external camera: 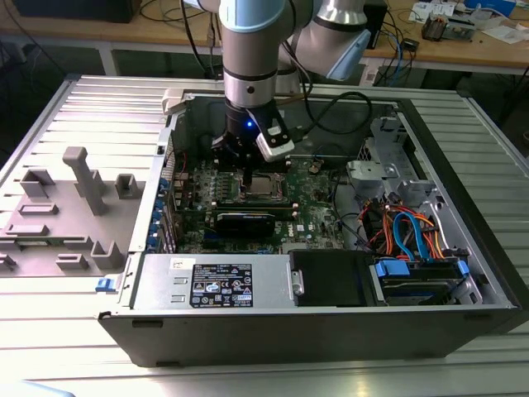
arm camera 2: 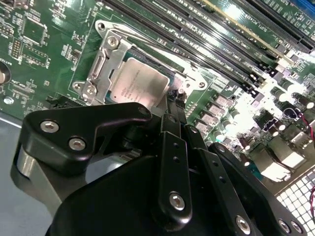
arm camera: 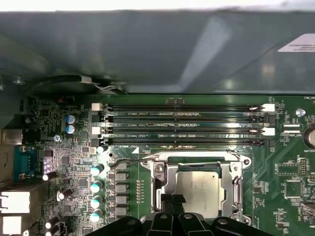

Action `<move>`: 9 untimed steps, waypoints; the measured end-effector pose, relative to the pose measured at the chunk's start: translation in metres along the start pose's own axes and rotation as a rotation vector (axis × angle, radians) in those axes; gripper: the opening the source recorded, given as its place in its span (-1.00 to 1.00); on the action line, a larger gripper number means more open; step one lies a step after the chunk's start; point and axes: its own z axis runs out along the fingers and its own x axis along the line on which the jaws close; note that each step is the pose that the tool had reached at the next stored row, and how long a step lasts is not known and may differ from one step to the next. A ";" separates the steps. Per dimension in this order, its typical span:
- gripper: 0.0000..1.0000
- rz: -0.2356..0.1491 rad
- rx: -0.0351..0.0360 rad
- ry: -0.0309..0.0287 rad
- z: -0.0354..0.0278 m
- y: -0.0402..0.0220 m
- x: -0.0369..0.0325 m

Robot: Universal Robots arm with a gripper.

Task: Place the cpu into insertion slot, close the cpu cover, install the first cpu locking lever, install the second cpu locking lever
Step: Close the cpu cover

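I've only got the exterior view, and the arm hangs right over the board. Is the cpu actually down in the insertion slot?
Observer: Yes. In the first wrist view the cpu lies flat and square inside it.
Operator: And the cpu cover?
Observer: Down. In the second wrist view the cpu cover frames the cpu, whose metal top shows through the cut-out.
Operator: Where is the tool?
Observer: In the second wrist view the tool sits at the cover's edge, beside a corner of the cpu and not on its top.

Memory slots [arm camera: 182, 124], case wall [arm camera: 147, 54] hem cpu cover [arm camera: 168, 180].
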 end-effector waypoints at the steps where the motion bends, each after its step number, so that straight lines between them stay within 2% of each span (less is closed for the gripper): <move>1: -0.79 0.000 0.0000 0.0000 0.0000 0.0000 0.0000; 4: -0.79 0.000 -0.0002 -0.0005 0.0003 0.0001 0.0000; 6: -0.79 -0.001 -0.0003 -0.0029 0.0013 0.0001 0.0002; 9: -0.79 -0.015 -0.0004 -0.0034 0.0020 0.0001 0.0003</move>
